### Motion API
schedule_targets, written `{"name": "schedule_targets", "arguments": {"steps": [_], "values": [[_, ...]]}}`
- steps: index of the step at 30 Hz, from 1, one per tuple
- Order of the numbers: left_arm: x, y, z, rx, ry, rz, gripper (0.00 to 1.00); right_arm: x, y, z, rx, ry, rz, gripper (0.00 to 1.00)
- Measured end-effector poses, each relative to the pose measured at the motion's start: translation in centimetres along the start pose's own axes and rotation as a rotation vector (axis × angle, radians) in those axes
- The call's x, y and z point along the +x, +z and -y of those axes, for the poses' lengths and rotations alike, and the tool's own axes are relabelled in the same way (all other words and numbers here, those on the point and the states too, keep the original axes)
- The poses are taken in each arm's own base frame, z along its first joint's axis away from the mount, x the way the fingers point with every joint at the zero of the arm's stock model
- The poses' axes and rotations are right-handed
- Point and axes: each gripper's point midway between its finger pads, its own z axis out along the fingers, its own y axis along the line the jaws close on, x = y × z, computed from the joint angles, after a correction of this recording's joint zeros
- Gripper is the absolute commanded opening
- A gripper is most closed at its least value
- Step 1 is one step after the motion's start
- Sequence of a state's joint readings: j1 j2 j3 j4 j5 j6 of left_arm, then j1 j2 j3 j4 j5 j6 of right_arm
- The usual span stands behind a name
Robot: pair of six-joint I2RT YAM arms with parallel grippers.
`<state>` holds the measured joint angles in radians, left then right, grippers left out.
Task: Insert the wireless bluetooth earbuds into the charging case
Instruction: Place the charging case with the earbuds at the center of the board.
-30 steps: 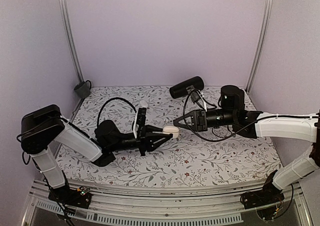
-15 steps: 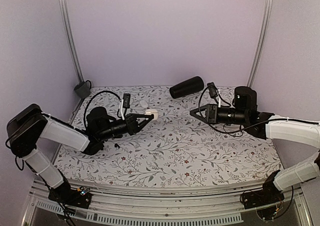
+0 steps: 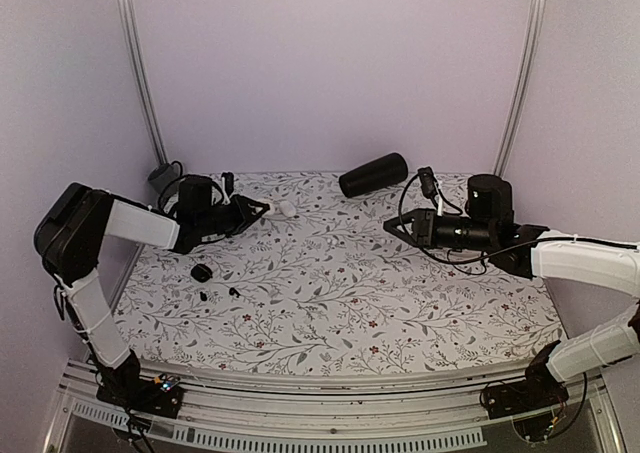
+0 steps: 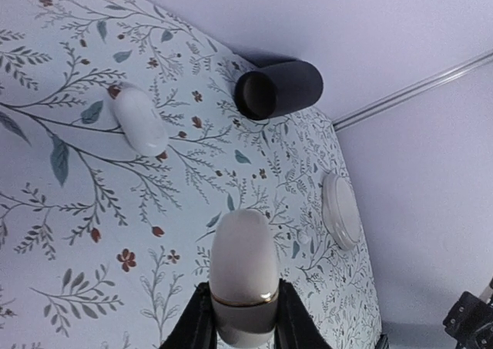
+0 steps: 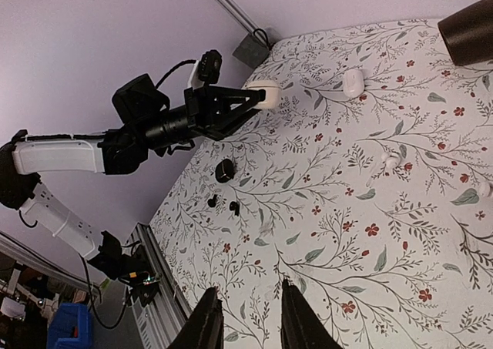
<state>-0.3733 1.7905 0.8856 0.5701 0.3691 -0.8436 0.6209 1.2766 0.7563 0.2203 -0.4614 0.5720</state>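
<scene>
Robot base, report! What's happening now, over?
Left gripper shut on white case. Right gripper open, empty. Two black earbuds loose on table. Nothing covering them.

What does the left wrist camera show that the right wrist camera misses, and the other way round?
Only left wrist: a round white disc. Only right wrist: two black earbuds and a small round black item. Both: the left gripper shut on a cream case, a white oblong pod lying loose, and the black cylinder.
</scene>
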Motion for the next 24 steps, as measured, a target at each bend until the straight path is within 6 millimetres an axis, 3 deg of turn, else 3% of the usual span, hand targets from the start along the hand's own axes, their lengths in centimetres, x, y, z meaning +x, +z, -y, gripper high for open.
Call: {"name": "schedule_targets", "arguments": {"steps": [4, 9, 18, 24], "values": [[-1.4, -0.2, -5.3, -0.1, -0.091, -0.016, 0.09, 0.1, 0.0, 0.1, 0.004, 0.003, -0.005, 0.28], [-1.1, -1.2, -10.5, -0.193, -0.182, -0.061, 0.14, 0.3, 0.0, 0.2, 0.006, 0.001, -0.01, 0.28], [1.2, -1.0, -13.8, -0.259, -0.241, -0.158, 0.23, 1.2, 0.7, 0.7, 0.002, 0.014, -0.047, 0.28], [1.0, -0.9, -14.0, -0.279, -0.238, -0.174, 0.27, 1.4, 0.8, 0.5, -0.014, 0.016, -0.061, 0.28]]}}
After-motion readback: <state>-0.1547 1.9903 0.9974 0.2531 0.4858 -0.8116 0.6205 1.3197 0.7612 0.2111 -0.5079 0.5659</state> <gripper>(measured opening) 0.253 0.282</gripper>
